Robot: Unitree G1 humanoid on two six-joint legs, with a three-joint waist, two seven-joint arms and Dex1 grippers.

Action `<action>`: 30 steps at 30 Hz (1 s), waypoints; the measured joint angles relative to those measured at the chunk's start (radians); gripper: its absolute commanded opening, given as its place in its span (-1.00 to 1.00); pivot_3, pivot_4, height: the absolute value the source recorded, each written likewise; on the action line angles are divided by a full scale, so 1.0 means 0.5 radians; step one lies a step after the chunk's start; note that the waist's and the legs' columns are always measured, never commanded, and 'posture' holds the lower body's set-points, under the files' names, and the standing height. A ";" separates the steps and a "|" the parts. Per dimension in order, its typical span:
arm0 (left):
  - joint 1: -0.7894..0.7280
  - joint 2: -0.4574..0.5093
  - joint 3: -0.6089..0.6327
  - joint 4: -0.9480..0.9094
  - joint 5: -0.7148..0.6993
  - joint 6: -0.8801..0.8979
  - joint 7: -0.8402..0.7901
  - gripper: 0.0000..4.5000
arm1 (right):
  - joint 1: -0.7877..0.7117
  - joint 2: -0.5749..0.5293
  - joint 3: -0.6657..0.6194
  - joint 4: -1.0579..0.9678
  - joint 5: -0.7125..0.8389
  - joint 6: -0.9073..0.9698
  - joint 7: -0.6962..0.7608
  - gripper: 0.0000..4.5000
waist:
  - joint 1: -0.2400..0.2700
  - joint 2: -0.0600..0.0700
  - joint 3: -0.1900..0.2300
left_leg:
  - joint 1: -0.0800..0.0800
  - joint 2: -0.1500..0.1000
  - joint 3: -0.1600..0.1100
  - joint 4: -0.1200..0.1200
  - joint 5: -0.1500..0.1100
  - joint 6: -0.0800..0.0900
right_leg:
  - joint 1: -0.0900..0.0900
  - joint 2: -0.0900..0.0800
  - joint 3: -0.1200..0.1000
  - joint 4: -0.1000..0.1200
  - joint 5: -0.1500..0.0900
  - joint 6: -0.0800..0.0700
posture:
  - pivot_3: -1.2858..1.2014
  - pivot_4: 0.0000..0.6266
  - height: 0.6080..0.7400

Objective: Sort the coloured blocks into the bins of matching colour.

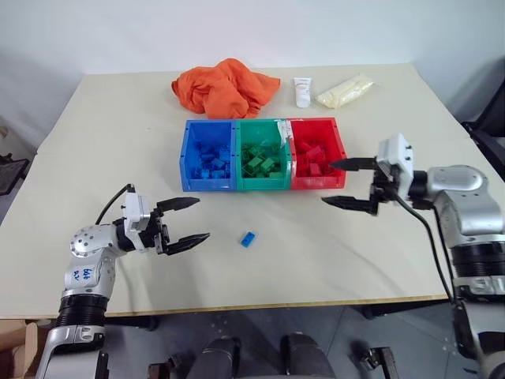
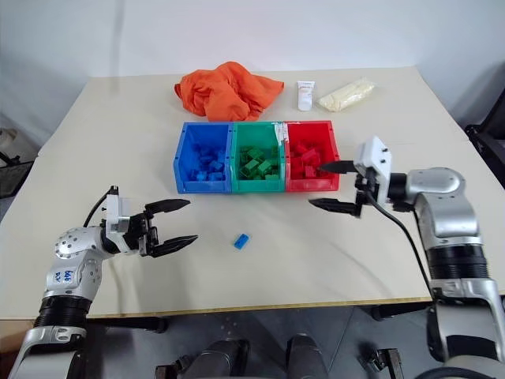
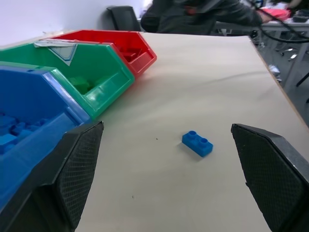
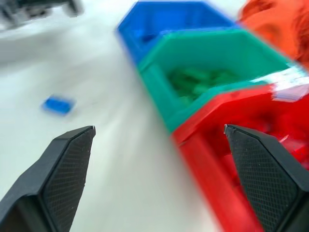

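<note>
The left hand [image 1: 180, 223] hovers low over the bench [image 1: 110, 134] near its front edge, fingers spread wide and empty, pointing at a single blue block [image 1: 248, 238] that lies on the bare bench toward the front edge, before the green bin [image 1: 262, 155]; the right hand [image 1: 353, 183] hangs just off the red bin's [image 1: 317, 152] front right corner, fingers likewise wide apart, gripping nothing. The blue bin [image 1: 208, 155], green and red bins stand joined in a row mid-bench, each holding blocks of its own colour; behind them, along the far edge, lie an orange cloth [image 1: 224, 86], a white tube [image 1: 302, 91] and a pale packet [image 1: 345, 90].
</note>
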 measured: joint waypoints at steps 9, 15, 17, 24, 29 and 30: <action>0.683 0.360 0.159 -0.420 0.048 0.215 0.126 1.00 | 0.117 -0.208 -0.019 0.178 -0.012 -0.176 0.242 0.98 | 0.007 0.004 0.002 | 0.001 0.001 0.001 -0.003 -0.001 -0.001 | -0.002 0.000 0.003 -0.008 -0.001 -0.002 | 0.03 -0.52 1.00; 0.946 0.512 0.388 -0.527 -0.002 0.251 0.078 1.00 | 0.120 -0.209 -0.035 0.185 0.003 -0.183 0.263 0.98 | 0.031 0.009 0.005 | 0.001 0.001 0.002 -0.001 -0.002 0.002 | 0.000 0.000 0.004 -0.012 -0.001 -0.002 | 0.03 -0.52 1.00; 0.999 0.543 0.429 -0.547 -0.008 0.253 0.060 1.00 | 0.122 -0.209 -0.035 0.181 0.003 -0.183 0.264 0.98 | 0.039 0.010 0.006 | 0.001 0.001 0.002 -0.002 -0.003 0.002 | 0.000 0.000 0.003 -0.012 -0.001 -0.002 | 0.03 -0.52 1.00; 0.817 0.488 0.306 -0.729 -0.005 0.345 0.147 1.00 | 0.126 -0.164 -0.034 0.116 0.003 -0.180 0.258 0.98 | 0.066 0.016 0.010 | 0.001 0.000 0.003 0.000 -0.003 0.002 | 0.002 0.000 0.003 -0.012 -0.001 -0.002 | 0.03 -0.52 1.00; 0.613 0.324 -0.023 -0.879 0.070 0.425 0.266 1.00 | 0.162 -0.154 -0.044 0.029 0.006 -0.167 0.220 0.98 | 0.060 0.016 0.010 | 0.001 0.001 0.003 -0.001 -0.003 0.002 | 0.001 0.000 0.002 -0.011 -0.001 -0.002 | 0.03 -0.52 1.00; 0.551 0.270 -0.098 -0.883 0.102 0.428 0.300 1.00 | 0.179 -0.150 -0.049 0.010 0.012 -0.157 0.203 0.98 | 0.060 0.016 0.010 | 0.001 0.001 0.003 0.000 -0.003 0.002 | 0.001 0.000 0.002 -0.011 -0.001 -0.002 | 0.03 -0.52 1.00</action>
